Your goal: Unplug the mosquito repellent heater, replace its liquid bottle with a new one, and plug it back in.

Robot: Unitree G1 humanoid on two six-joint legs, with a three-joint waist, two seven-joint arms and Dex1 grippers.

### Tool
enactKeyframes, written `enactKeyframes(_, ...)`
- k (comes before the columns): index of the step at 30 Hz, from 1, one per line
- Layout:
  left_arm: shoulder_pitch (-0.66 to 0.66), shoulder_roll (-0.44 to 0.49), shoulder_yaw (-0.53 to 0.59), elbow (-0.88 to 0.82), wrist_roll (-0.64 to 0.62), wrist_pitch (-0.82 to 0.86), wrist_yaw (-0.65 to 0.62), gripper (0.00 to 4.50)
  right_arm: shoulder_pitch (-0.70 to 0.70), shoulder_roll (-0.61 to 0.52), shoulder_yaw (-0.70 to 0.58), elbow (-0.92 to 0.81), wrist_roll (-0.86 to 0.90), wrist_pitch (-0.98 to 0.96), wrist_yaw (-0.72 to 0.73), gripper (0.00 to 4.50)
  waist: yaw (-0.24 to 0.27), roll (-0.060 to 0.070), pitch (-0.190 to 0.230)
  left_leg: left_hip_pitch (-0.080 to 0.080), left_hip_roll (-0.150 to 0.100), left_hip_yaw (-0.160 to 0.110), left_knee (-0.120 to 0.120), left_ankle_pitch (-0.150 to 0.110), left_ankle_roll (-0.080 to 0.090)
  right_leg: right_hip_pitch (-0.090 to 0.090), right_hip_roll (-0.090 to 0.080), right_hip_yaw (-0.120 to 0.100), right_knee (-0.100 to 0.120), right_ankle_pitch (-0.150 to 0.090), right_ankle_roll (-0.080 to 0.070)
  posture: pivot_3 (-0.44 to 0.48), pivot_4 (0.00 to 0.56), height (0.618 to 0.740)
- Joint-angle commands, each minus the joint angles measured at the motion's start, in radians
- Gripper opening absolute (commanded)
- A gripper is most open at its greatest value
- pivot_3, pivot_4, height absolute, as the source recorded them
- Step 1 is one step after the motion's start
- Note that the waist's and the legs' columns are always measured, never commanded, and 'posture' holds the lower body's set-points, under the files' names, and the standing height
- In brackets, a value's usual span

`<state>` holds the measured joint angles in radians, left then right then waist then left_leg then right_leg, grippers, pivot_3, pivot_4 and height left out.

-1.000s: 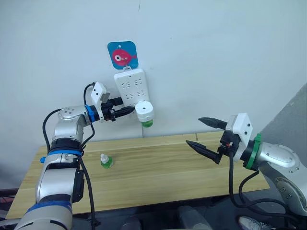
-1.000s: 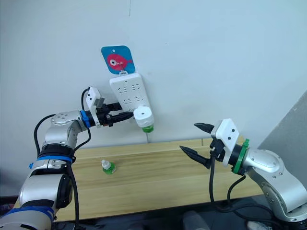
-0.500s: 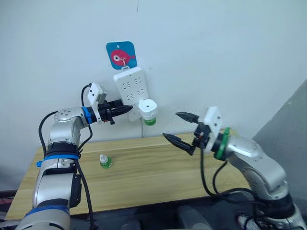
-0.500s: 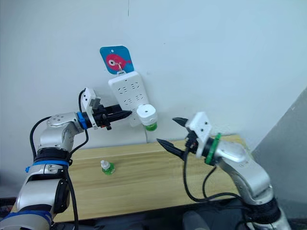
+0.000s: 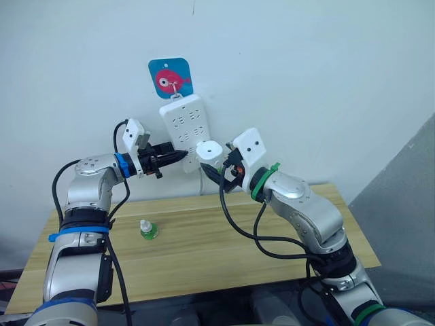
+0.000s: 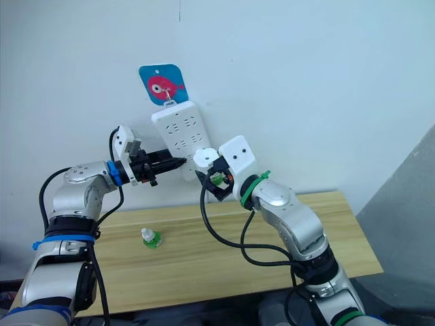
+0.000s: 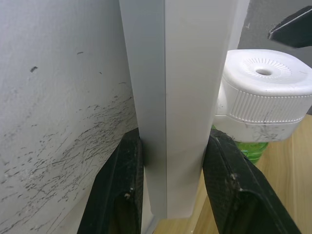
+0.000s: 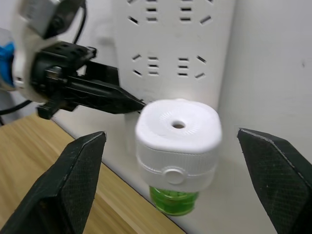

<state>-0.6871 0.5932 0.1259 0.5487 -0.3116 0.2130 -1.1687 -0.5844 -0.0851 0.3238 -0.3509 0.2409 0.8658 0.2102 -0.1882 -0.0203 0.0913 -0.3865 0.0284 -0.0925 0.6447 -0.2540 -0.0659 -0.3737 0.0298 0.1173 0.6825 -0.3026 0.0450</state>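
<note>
While the mosquito repellent heater [image 8: 177, 138] sits plugged into the lower part of the white power strip [image 5: 185, 130] that hangs on the wall beneath a blue fish sticker [image 5: 170, 77], we see both arms raised toward it. Our left gripper [image 7: 170, 195] is clamped on the strip's lower edge, one black finger [image 7: 118, 195] on each side of the white casing, pressed against it just beside the heater. Our right gripper [image 8: 178, 168] faces the heater head-on with its fingers [image 8: 68, 180] spread wide, one on either side of the unit and both apart from it, touching nothing. The heater's round vent hole points upward from its top face, and a green liquid bottle [image 8: 174, 200] shows under its white body, screwed in below. A second small green bottle with a white cap [image 5: 149, 229] stands upright on the wooden table [image 5: 224, 258], well below the strip and nearer the left arm. A white cord [image 5: 200, 182] drops from the strip down behind the table edge.
</note>
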Motion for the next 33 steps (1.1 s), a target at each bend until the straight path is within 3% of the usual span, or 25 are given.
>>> enactKeyframes(1,0.006,0.003,-0.014,-0.041,-0.001,0.001,-0.004,1.33,-0.032,0.034,0.0,-0.01,-0.024,0.029,-0.031,4.5,0.0,0.0,0.0,0.0,0.0,-0.001,0.0,0.0,0.0,0.0,0.0,-0.001,0.0,0.0,0.0,-0.173,0.076,0.74)
enactKeyframes(11,0.006,0.001,-0.017,-0.044,0.002,-0.005,0.005,1.33,-0.068,0.142,0.002,0.101,-0.095,-0.006,-0.1,4.5,-0.005,0.001,0.001,-0.001,-0.001,-0.003,0.0,0.0,0.0,0.001,0.0,-0.002,0.0,0.0,0.0,-0.167,0.076,0.74)
enactKeyframes(29,0.017,0.006,-0.014,-0.051,0.003,-0.011,0.008,1.33,-0.121,0.202,-0.048,0.234,-0.107,-0.067,-0.073,4.5,-0.006,0.001,0.001,-0.003,0.0,-0.008,0.0,0.0,0.0,0.0,0.0,-0.008,0.0,0.0,0.0,-0.149,0.062,0.74)
enactKeyframes(33,0.019,0.009,-0.016,-0.055,0.006,-0.013,0.01,1.33,-0.127,0.212,-0.051,0.253,-0.105,-0.075,-0.073,3.57,-0.006,0.002,0.001,-0.005,-0.001,-0.011,0.0,0.0,0.0,0.0,-0.001,-0.011,0.0,0.0,-0.001,-0.146,0.062,0.74)
